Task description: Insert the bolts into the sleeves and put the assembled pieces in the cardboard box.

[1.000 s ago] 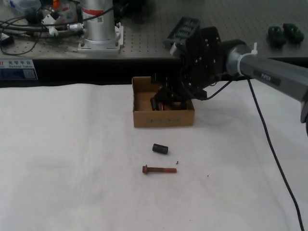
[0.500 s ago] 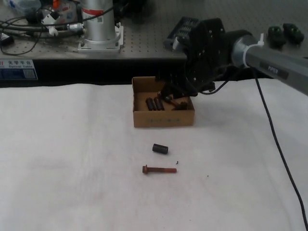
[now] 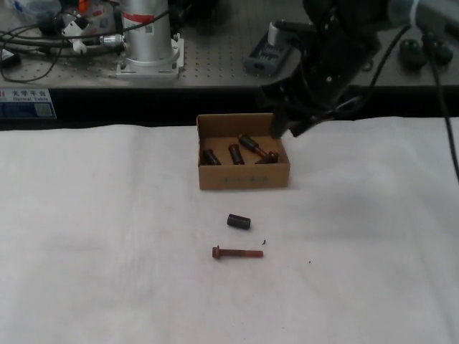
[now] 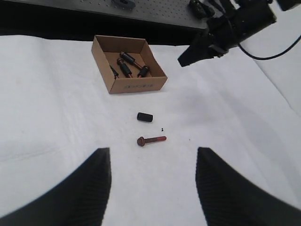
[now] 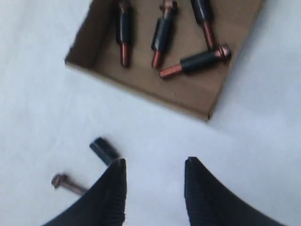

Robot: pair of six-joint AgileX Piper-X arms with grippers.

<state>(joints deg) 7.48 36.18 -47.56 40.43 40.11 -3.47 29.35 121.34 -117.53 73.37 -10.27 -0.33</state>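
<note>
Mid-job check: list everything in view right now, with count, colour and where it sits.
cardboard box: 1, brown, far middle of the cloth.
assembled pieces: 4, black sleeves on reddish bolts, lying inside the box.
loose sleeve: 1, black, on the cloth in front of the box.
loose bolt: 1, reddish-brown, on the cloth nearer than the sleeve, not touching it.
cloth: 1, white, covering the bench.
metal post: 1, silver, on the perforated table behind the cloth.
right end effector: 1, black, open, empty, in the air by the box's right side.
left end effector: 1, black, open, empty, above the near cloth.
</note>
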